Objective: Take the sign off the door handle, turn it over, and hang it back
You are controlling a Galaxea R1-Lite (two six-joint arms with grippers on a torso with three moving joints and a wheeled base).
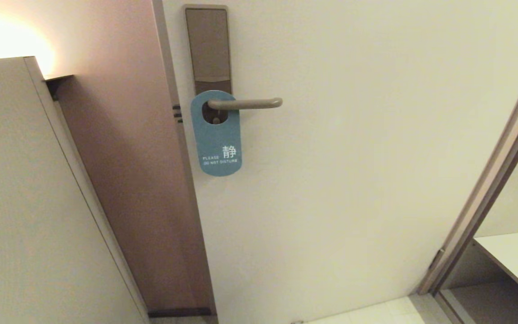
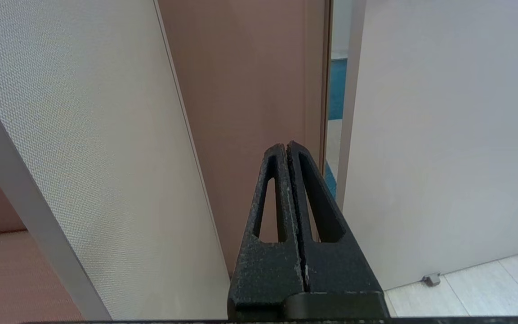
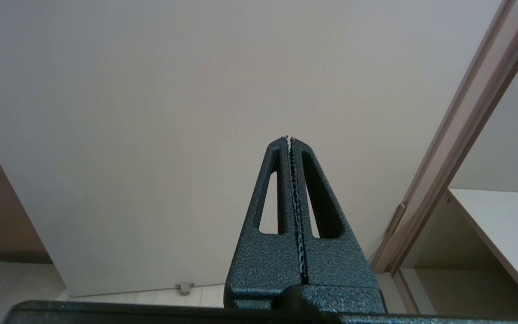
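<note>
1. The sign [image 1: 216, 135] hangs on the door handle [image 1: 245, 104], teal side out, its oval hole looped over the lever close to the backplate [image 1: 208, 45].
2. White print on the teal face reads "PLEASE DO NOT DISTURB", with a large Chinese character, 静, just above the last words.
3. The handle's lever points right across the pale door [image 1: 353, 180], rounded end free, and the sign dangles below it, flat against the door.
4. The left gripper [image 2: 287, 146] is low and well apart from the sign, fingers pressed together on nothing, facing the brown wall panel [image 2: 250, 90] beside the door's edge.
5. The right gripper [image 3: 288, 140] is also low, toothed pads closed tight and empty, aimed at the bare door face [image 3: 196, 90], with a door stop [image 3: 184, 287] at the floor.
</note>
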